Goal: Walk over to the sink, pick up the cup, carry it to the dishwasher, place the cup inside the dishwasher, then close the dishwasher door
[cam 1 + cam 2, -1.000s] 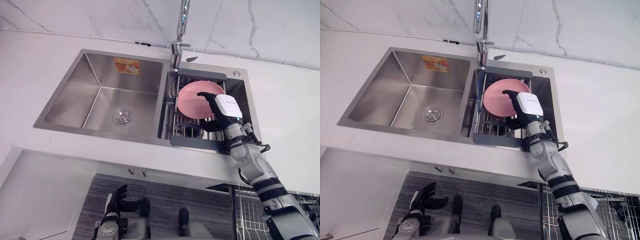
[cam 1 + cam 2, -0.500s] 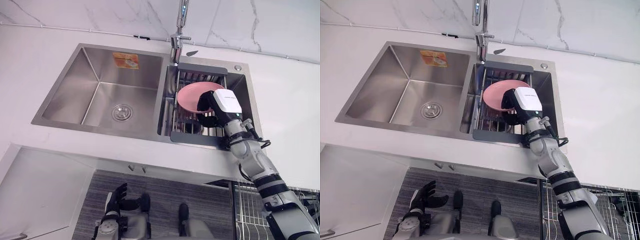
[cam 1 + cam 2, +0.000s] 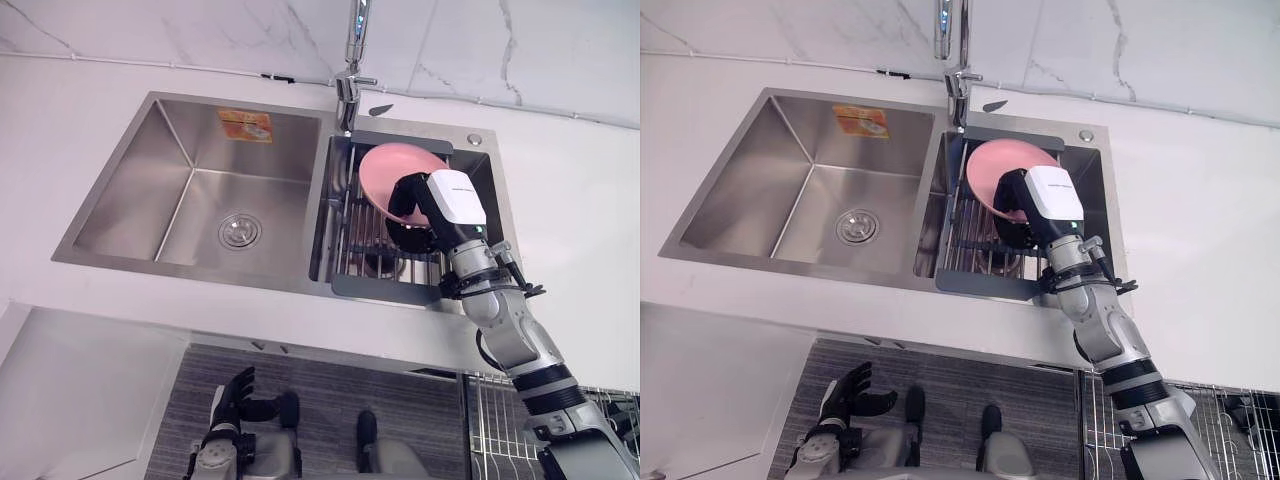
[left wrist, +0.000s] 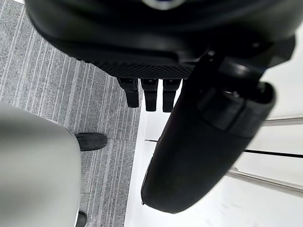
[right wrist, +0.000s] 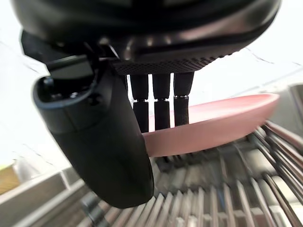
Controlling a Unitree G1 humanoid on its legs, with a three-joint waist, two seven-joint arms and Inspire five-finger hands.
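Note:
A pink plate (image 3: 385, 165) is held tilted just above the grey drying rack (image 3: 385, 287), which sits in the right basin of the steel sink. My right hand (image 3: 418, 205) reaches down over the plate's near rim. In the right wrist view the rim of the plate (image 5: 222, 120) passes between the thumb (image 5: 104, 156) and the fingers (image 5: 161, 106), so the hand is shut on it. Low down by the floor, my left hand (image 3: 236, 393) hangs open and idle.
The tall faucet (image 3: 352, 60) rises just behind the rack. The left basin (image 3: 200, 200) has a drain (image 3: 240, 231) and an orange sticker. White counter surrounds the sink. A wire dishwasher rack (image 3: 490, 410) shows at the lower right, below the counter's edge.
My right hand went from touching the plate's face to closing over its near rim. The plate is now raised a little. The camera has shifted a little.

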